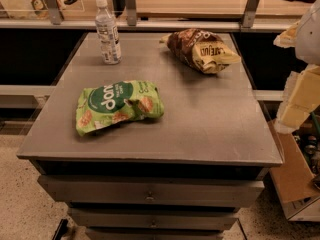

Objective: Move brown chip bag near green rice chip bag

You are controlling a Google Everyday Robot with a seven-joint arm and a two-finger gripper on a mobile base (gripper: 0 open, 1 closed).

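The brown chip bag lies on the far right part of the grey table top, its cream-yellow end pointing right. The green rice chip bag lies at the left middle of the table with its logo facing up, well apart from the brown bag. My gripper shows as cream and white parts at the right edge of the view. It is beyond the table's right side and to the right of the brown bag, touching neither bag.
A clear water bottle stands upright at the table's far left. Drawers sit under the top. A shelf with metal posts runs behind the table. A cardboard box stands on the floor at the right.
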